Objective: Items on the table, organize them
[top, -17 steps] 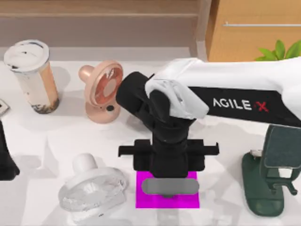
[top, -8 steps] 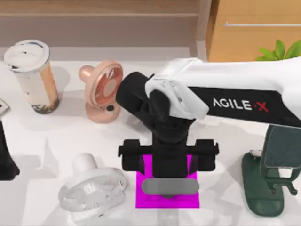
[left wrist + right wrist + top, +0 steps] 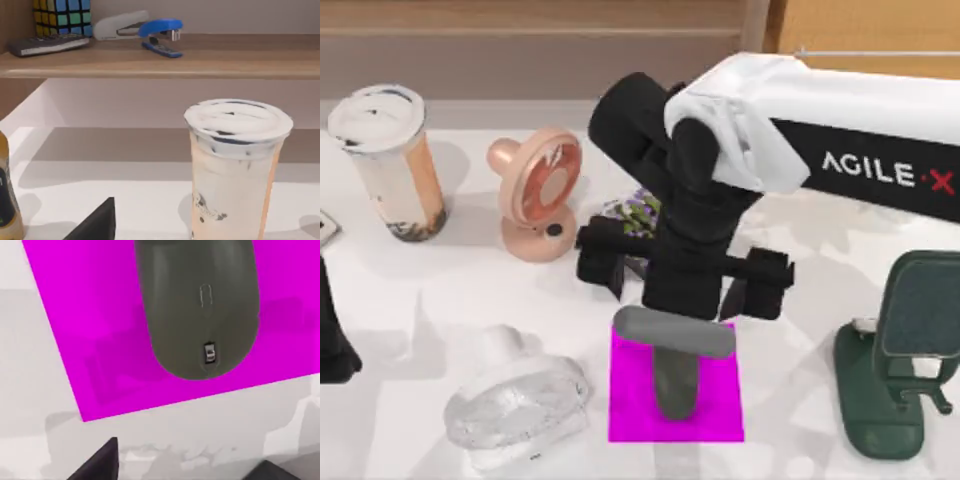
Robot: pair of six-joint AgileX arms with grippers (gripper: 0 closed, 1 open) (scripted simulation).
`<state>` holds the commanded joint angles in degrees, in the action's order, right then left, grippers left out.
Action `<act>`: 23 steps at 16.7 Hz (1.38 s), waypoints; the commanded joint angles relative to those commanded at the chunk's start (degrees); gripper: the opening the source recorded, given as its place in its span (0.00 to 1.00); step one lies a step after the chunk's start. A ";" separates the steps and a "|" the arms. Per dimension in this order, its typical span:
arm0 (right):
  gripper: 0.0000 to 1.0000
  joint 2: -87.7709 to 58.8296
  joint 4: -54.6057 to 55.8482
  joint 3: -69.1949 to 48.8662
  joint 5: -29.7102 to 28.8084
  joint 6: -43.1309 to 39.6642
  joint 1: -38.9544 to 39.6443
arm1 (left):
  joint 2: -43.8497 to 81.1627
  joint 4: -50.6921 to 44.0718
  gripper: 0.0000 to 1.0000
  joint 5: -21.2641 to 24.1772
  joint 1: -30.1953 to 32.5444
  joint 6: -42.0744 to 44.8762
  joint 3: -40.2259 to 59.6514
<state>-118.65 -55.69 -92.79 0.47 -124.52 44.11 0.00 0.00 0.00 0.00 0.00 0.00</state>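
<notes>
The computer mouse (image 3: 675, 385) lies flat on the magenta pad (image 3: 630, 415) at the near middle of the table (image 3: 440, 290), its long axis running near to far, and nothing touches it. The right gripper (image 3: 682, 283) hangs just beyond the pad's far edge, above the table, its 2 fingers (image 3: 603, 262) spread wide and empty; in the right wrist view the mouse (image 3: 200, 310) sits apart from the dark fingertips (image 3: 97, 462).

By my reading the mouse step is finished: set down, let go, the arm clear of it. What remains would be the other items. The drink cup (image 3: 390, 160) stands upright at the far left of the table, and a corner of what may be the smartphone (image 3: 325, 228) shows at the left edge, too little to be sure.

The left gripper (image 3: 332, 335) sits parked at the left edge, near the cup (image 3: 232, 167); I cannot tell how its fingers stand. It looks the better placed arm for the cup, needing a level approach and a grip low on the tall body so it does not tip.

Obstacles: the pink desk fan (image 3: 542, 195) just right of the cup, the white desk fan (image 3: 515, 400) near left beside the pad, a dark green phone stand (image 3: 900, 360) at the near right.
</notes>
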 joint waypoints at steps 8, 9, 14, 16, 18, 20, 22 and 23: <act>1.00 5.60 -7.88 -10.67 2.84 36.06 -29.82 | 0.00 0.00 1.00 0.00 0.00 0.00 0.00; 1.00 5.40 -9.42 -11.15 3.07 41.97 -34.25 | 0.00 0.00 1.00 0.00 0.00 0.00 0.00; 1.00 -0.06 -14.43 -10.62 2.80 70.37 -53.56 | 0.00 0.00 1.00 0.00 0.00 0.00 0.00; 1.00 -2.88 -14.65 -9.87 2.13 79.59 -59.56 | 0.00 0.00 1.00 0.00 0.00 0.00 0.00; 1.00 -4.96 -14.12 -9.47 1.23 87.03 -64.69 | 0.00 0.00 1.00 0.00 0.00 0.00 0.00; 1.00 -6.14 -13.22 -9.66 0.30 92.61 -68.91 | 0.00 0.00 1.00 0.00 0.00 0.00 0.00; 1.00 -6.60 -12.37 -10.11 -0.41 95.95 -71.70 | 0.00 0.00 1.00 0.00 0.00 0.00 0.00; 1.00 -6.67 -12.12 -10.26 -0.60 96.70 -72.38 | 0.00 0.00 1.00 0.00 0.00 0.00 0.00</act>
<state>-125.32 -67.81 -103.05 -0.12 -27.82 -28.27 0.00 0.00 0.00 0.00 0.00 0.00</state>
